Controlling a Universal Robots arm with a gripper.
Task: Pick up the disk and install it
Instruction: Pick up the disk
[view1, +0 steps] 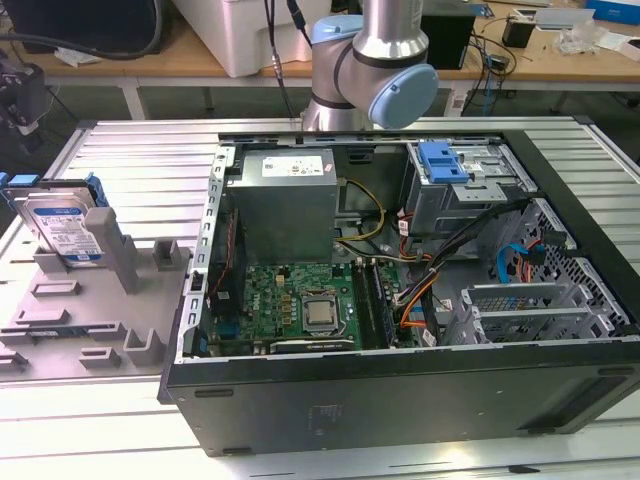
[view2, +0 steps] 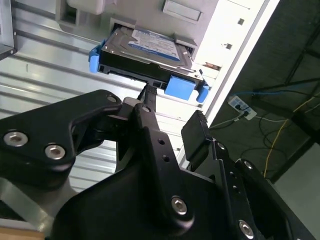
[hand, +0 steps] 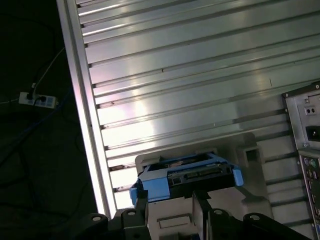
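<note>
On my screens: disk (view1: 62, 225) silver, white-and-blue label, blue bracket; gripper (view2: 172, 112) black; table (view1: 140, 150) ribbed silver-grey; computer case (view1: 400, 395) black; motherboard (view1: 290, 300) green; drive cage (view1: 450, 200) grey, blue latch (view1: 440, 160).

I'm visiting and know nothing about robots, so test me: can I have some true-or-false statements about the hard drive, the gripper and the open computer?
The silver rectangular hard drive with the blue plastic bracket stands in a grey plastic holder outside the black computer case. True.
The black gripper is clamped on the drive. False: its fingers stand apart with nothing between them.
The case lies open, showing a green circuit board. True.
The drive sits in the grey metal cage with the blue latch. False: it is in the holder; that cage is inside the case.
</note>
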